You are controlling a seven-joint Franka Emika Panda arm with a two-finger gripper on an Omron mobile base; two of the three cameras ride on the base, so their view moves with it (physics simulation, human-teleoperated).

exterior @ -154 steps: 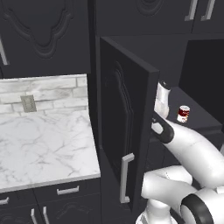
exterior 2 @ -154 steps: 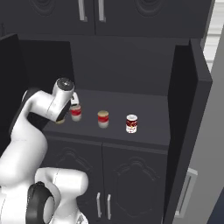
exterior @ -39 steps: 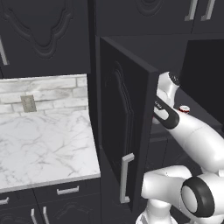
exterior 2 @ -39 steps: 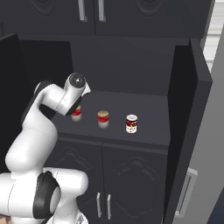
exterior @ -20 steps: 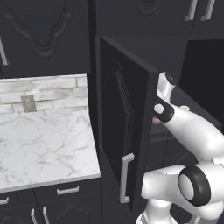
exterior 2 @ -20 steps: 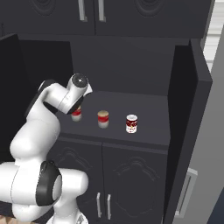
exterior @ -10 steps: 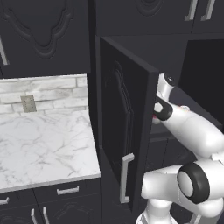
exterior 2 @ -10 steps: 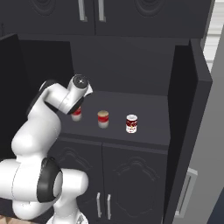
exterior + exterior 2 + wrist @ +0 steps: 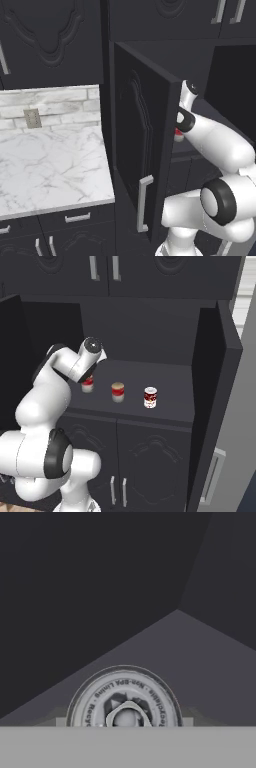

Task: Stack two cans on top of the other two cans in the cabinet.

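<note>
Silvery can lid (image 9: 125,704) is sitting at six o'clock beneath my pincer; I'm already gripping the can, though I cannot tell my fingers' spread.

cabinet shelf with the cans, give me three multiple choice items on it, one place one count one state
1. Where is the arm's hand? A) over the leftmost can B) over the rightmost can C) at the marble counter
2. How many cans show on the shelf in the right base view? A) one B) three C) five
3. The cabinet door is: A) shut B) open C) missing

A: the hand covers the leftmost can, the held can's lid close below in the hand view.
B: with that can stand a middle can and a right can.
B: the cabinet door stands swung out.
</note>
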